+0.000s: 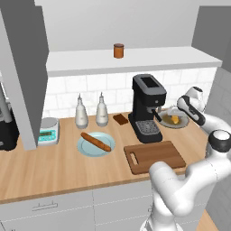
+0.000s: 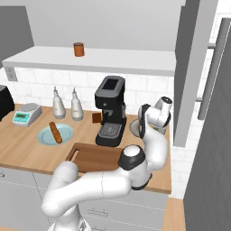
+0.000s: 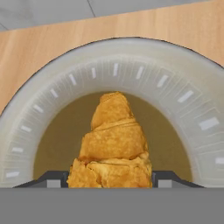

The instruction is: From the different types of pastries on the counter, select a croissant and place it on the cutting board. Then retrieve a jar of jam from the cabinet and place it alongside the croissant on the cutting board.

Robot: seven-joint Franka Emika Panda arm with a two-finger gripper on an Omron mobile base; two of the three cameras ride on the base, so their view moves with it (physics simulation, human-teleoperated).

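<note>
Flanking the croissant [image 3: 114, 144] in its bowl [image 3: 183, 94], the pincer [image 3: 109, 179] looks closed on it, fingertips mostly hidden.

Flat, even rendered light, no glare, no clear source. No visible shadow under the shelf [image 1: 131, 61] on the wall tiles. Base views low-res, slightly soft. Hand view: croissant [image 3: 113, 144] close above the fingers [image 3: 52, 180] looks blocky, pixelated

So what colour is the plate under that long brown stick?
Pale blue-green. The plate under the stick shows best in the left base view.
</note>
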